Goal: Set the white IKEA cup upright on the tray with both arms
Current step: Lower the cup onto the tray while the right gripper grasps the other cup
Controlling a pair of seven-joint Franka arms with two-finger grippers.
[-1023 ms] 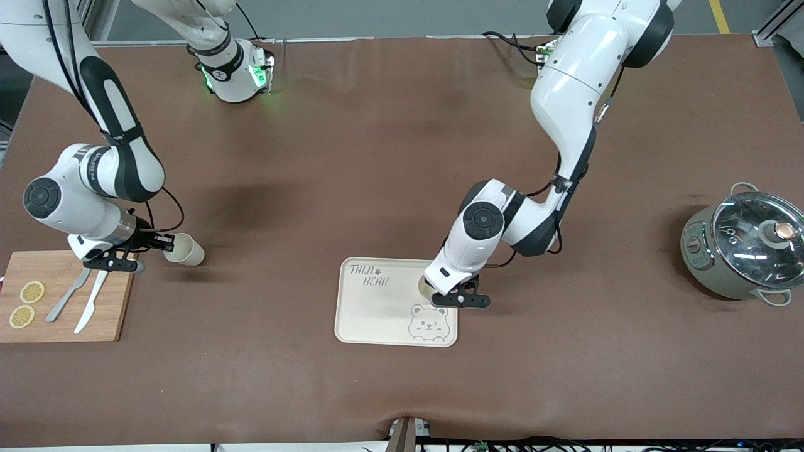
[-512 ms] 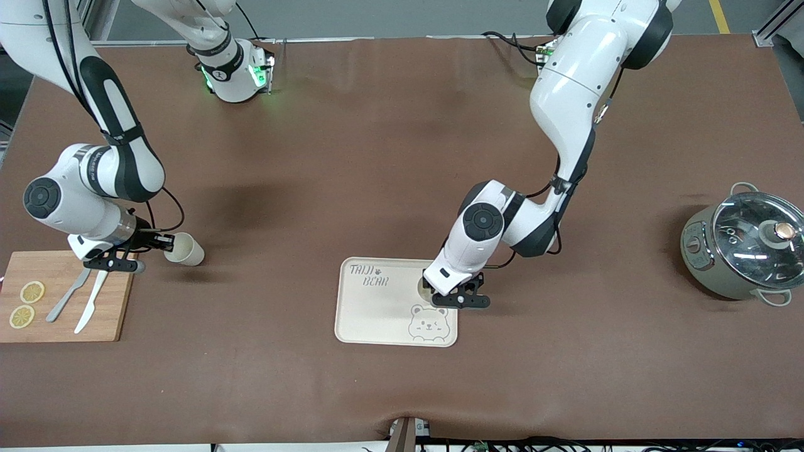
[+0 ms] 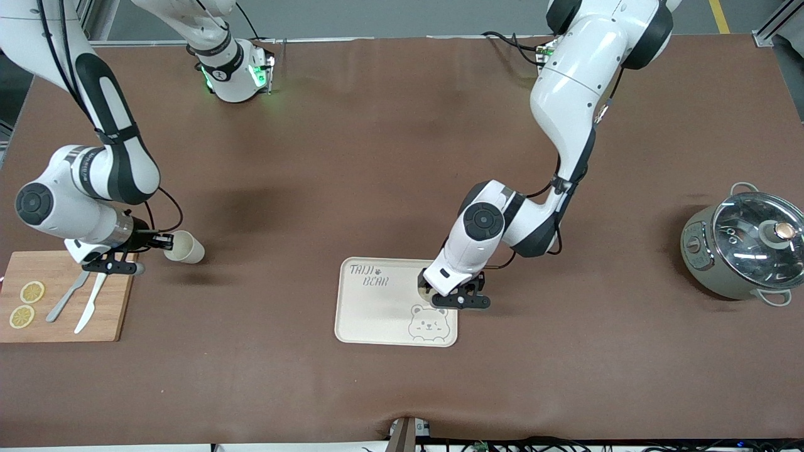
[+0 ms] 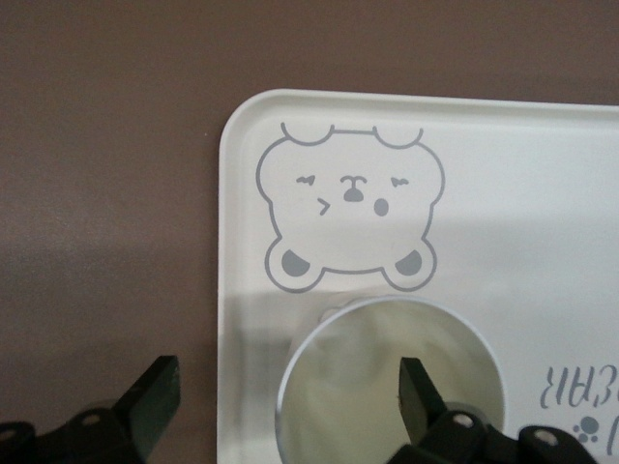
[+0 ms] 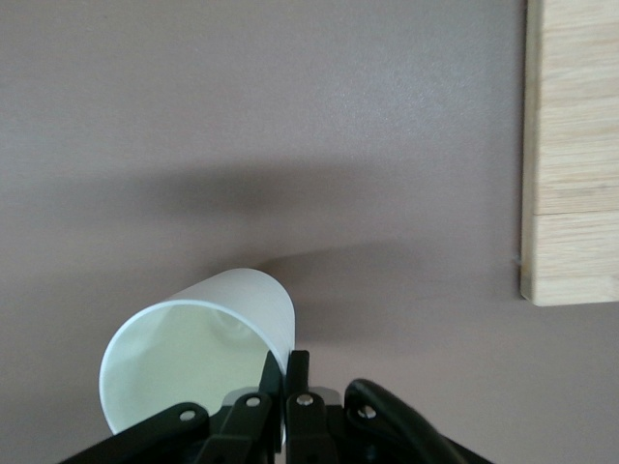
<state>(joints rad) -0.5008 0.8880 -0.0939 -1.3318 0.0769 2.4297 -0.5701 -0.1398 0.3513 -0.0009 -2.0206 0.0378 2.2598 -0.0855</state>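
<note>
Looks like two cups in play here. The left gripper [image 3: 453, 294] hangs over the cream bear tray [image 3: 377, 314], fingers spread, one finger dipping inside an upright white cup [image 4: 392, 382] and the other outside its rim, so I'd call this the release step.

The right gripper [image 3: 164, 240] is pinched on the rim of a second cup [image 3: 184, 247], tilted just beside the wooden cutting board [image 3: 63, 295]. Next move is probably carrying that one to the tray and standing it up.
</note>
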